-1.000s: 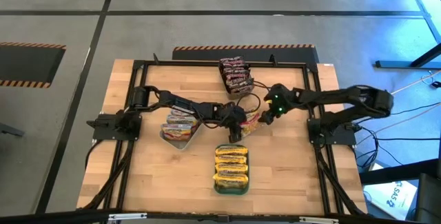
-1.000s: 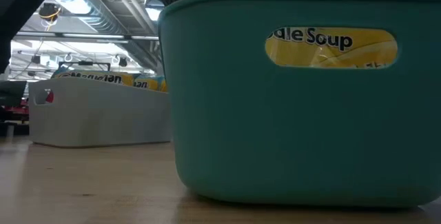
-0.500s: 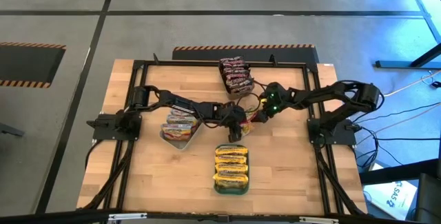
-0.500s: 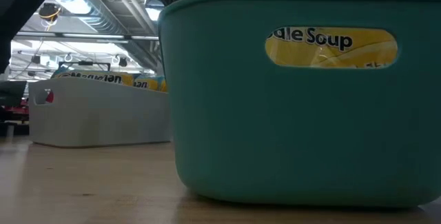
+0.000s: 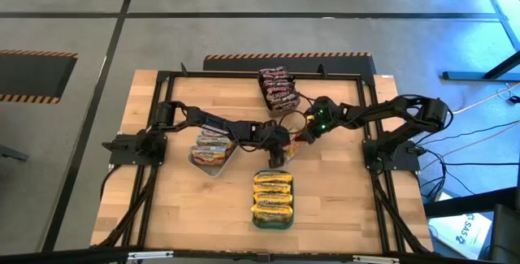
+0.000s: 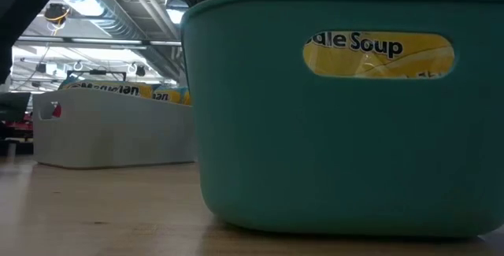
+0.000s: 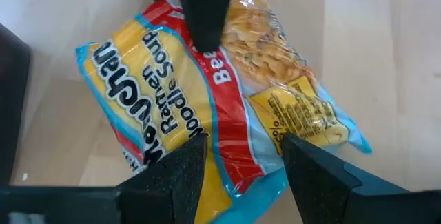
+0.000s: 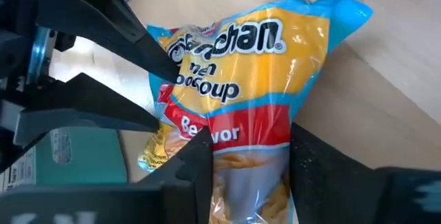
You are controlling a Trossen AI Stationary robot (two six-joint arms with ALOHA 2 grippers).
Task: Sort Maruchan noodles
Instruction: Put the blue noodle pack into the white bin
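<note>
Gripping: both grippers met on one crinkly yellow, red and blue plastic Maruchan beef noodle packet at the middle of the table.
Left fingers: the left gripper had its two dark fingers parted at one end of that packet.
Right fingers: the right gripper had its dark fingers pressed in on the packet's other end, near the red band with the flavour word; the wrap bulged between them.
Packet: it hung between the two grippers above the pale wooden table, tilted, its printed face turned toward the right wrist camera.
Arms: in the high view the left gripper reached in from the left side and the right gripper from the right, their tips almost touching.
Teal tray: a teal plastic tray sat just in front of the grippers, holding a row of yellow packets; in the low view its wall filled most of the picture and a yellow wrapper showed through the handle slot.
Grey tray: a pale grey tray stood to the left of the grippers with orange-red packets stacked in it.
Far tray: a translucent tray at the far edge held dark maroon-black packets.
</note>
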